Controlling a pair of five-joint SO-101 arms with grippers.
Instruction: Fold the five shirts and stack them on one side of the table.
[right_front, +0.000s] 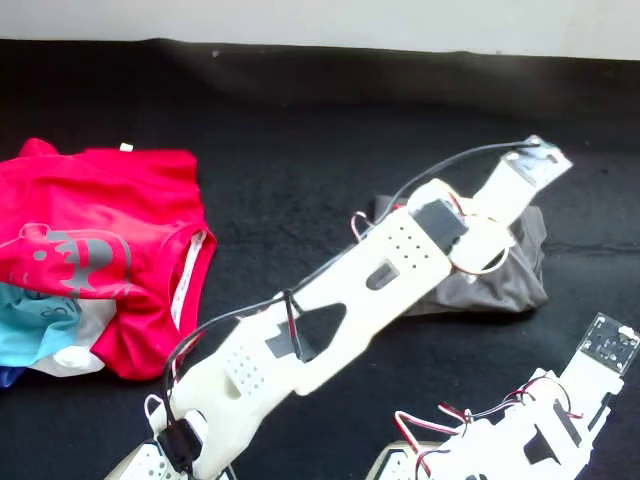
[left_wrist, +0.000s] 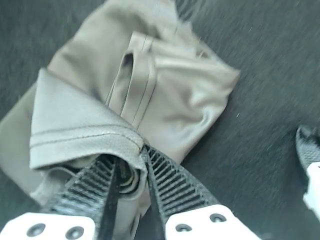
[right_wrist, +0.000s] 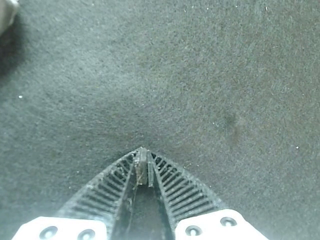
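A crumpled grey shirt (right_front: 500, 285) lies on the black table at the right. My left arm (right_front: 380, 280) stretches diagonally across the table to it. My left gripper (left_wrist: 142, 150) is shut on a folded hem of the grey shirt (left_wrist: 165, 75), with cloth bunched between the ribbed fingers (left_wrist: 170, 180). A red shirt (right_front: 110, 220) with a printed figure lies on top of a pile at the left edge, with light blue and white shirts (right_front: 50, 330) showing beneath it. My right gripper (right_wrist: 142, 152) is shut on nothing, over bare black table.
My right arm (right_front: 540, 430) sits at the front right corner, close to the grey shirt. Part of it (left_wrist: 310, 170) shows beside the left gripper. Black cloth (right_front: 300, 130) covers the table between the pile and the grey shirt.
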